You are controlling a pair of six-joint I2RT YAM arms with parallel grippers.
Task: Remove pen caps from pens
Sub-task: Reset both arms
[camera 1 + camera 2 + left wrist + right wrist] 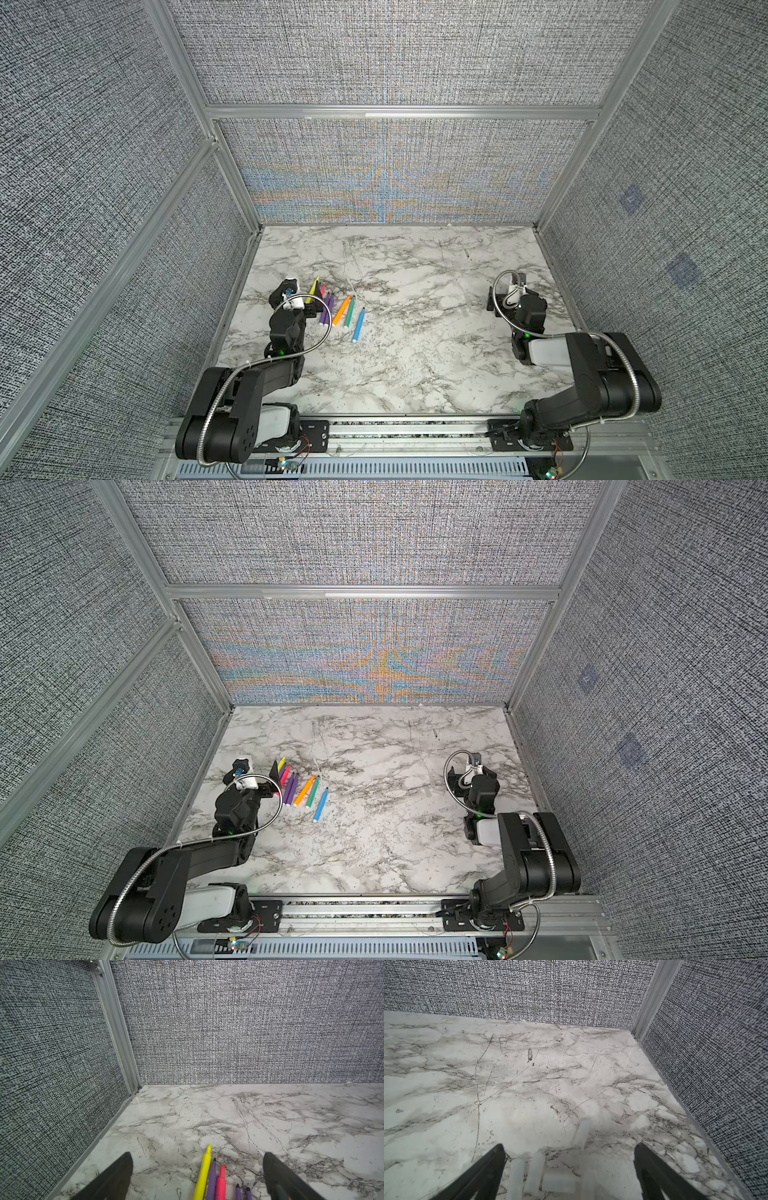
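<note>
Jaws spread wide, left pair (pixel 197 1164) over pens (pixel 212 1180), right pair (pixel 569 1156) over pen caps (pixel 534 1174) near the side wall (pixel 716 1064)

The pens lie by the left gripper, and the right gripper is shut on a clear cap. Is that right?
No: the right gripper is open and empty; the right wrist view shows the caps loose on the table. The pens do lie by the left gripper.

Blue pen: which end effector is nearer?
Left. The left end effector is over the yellow pen at the row's other end, a few pens from the blue pen; the right end effector is across the table, over clear caps.
</note>
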